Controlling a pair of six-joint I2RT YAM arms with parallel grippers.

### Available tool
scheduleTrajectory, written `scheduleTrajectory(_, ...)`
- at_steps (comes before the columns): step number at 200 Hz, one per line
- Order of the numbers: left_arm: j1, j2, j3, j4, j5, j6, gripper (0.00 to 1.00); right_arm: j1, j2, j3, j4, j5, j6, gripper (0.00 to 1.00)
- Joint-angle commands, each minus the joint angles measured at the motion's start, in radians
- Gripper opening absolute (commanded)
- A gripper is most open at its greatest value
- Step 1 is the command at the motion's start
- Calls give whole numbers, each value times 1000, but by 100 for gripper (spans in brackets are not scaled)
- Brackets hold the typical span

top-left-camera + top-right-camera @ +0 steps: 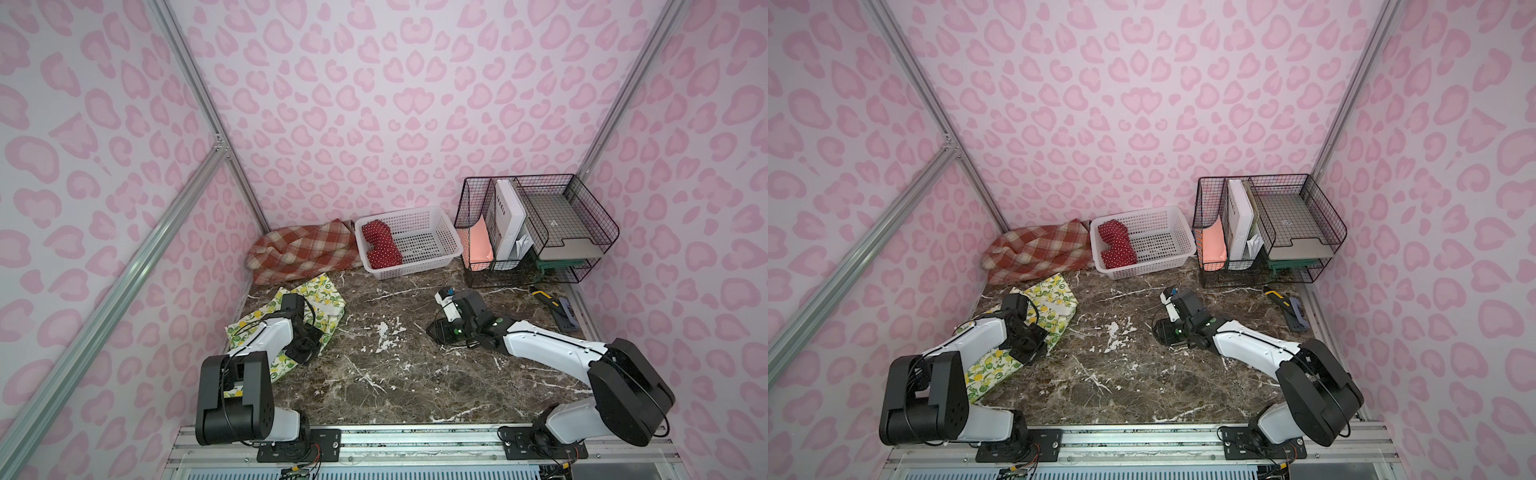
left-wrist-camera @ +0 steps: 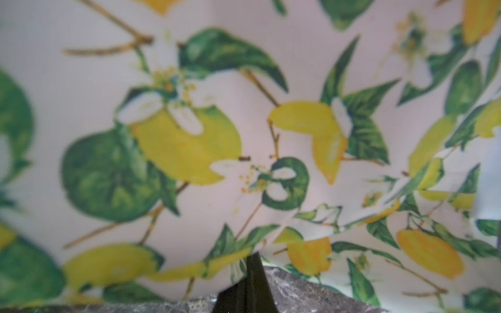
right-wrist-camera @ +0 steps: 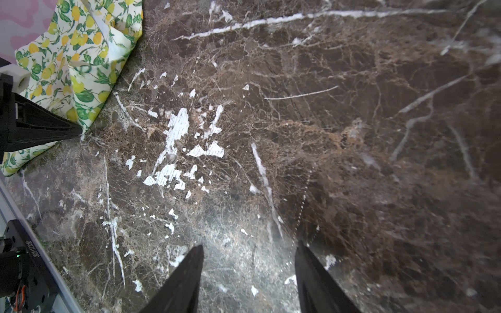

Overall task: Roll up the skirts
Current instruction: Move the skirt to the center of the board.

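Clamping the left gripper [image 2: 252, 268] fully closed on the hem of the lemon skirt [image 1: 320, 307], right where cloth is meeting bare table [image 1: 395, 374]; creases converging on the fingertips in the left wrist view, suggesting a real pinch and not an empty close. Taking the hem as the grip point, judged as the starting edge for the roll. Holding the right gripper [image 3: 249, 246] about half open and empty, low over bare marble near the middle of the table, well apart from every skirt; probably standing by to take another part of that hem so that the roll is running straight. Leaving the lemon skirt spread and creased along the left edge of the table, not yet rolled. Leaving the plaid skirt [image 1: 303, 249] bunched in the far left corner, just beyond the lemon skirt, unrolled. Storing the red dotted skirt [image 1: 380, 245] as a compact bundle inside the white basket [image 1: 451, 243] at the far edge, against its left wall, apparently finished. Reckoning one skirt of three done.
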Motion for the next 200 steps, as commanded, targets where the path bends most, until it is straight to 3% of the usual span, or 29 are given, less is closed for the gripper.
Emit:
scheduleTrajectory(1, -6, 15, -16, 26, -12, 7, 0, -1, -8, -6, -5, 13, -8, 58)
scheduleTrajectory(22, -43, -27, -13, 23, -12, -8, 0, -2, -13, -12, -5, 13, -9, 58)
scheduleTrajectory(43, -161, -70, 16, 3, -44, -49, 0, -8, -19, -16, -3, 18, -11, 58)
scheduleTrajectory(87, -538, -35, 104, 20, -96, -225, 0, -31, -50, -13, -17, 27, -20, 58)
scheduleTrajectory(117, -815, 85, 216, 36, -90, -315, 0, -93, -102, -11, -51, 36, -25, 58)
scheduleTrajectory(146, -1006, 228, 336, 152, -21, -323, 0, -200, -170, -17, -91, 72, -10, 57)
scheduleTrajectory(172, -1097, 346, 469, 250, 104, -224, 0, -296, -209, -33, -114, 77, 9, 58)
scheduleTrajectory(197, -1114, 404, 550, 237, 216, -124, 0, -320, -213, -42, -109, 82, 21, 59)
scheduleTrajectory(200, -1117, 400, 548, 237, 217, -120, 4, -320, -209, -41, -108, 80, 22, 59)
